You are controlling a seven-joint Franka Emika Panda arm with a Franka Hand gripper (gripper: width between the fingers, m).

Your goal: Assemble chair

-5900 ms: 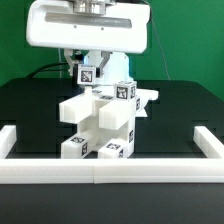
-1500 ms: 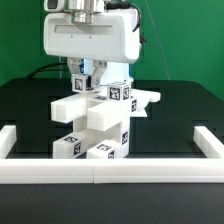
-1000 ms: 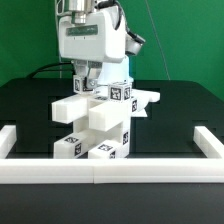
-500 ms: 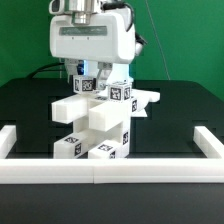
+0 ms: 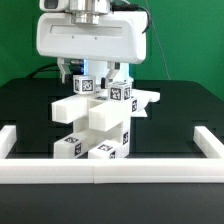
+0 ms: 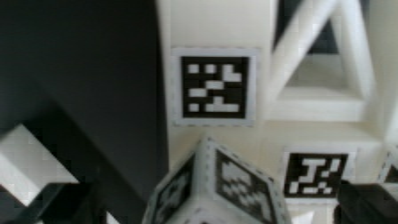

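The chair (image 5: 95,122) stands partly joined in the middle of the black table: stacked chunky white blocks with black-and-white tags, and a bar sticking out toward the exterior view's left. My gripper (image 5: 95,72) hangs straight over its top. The fingers are spread to either side of a tagged upright piece (image 5: 88,86) without touching it. The wrist view is filled by a white chair part with a large tag (image 6: 215,87). A tagged cube-shaped block (image 6: 231,185) lies between the open jaws of the gripper (image 6: 222,205).
A long white border rail (image 5: 100,172) runs along the table's front and turns back at both ends. A flat white piece (image 5: 146,97) lies behind the chair on the exterior view's right. Green wall behind.
Within the last second the jaws have spread apart and let go of the tagged upright piece at the top of the chair. The hand has turned and lowered slightly; the chair stayed put.
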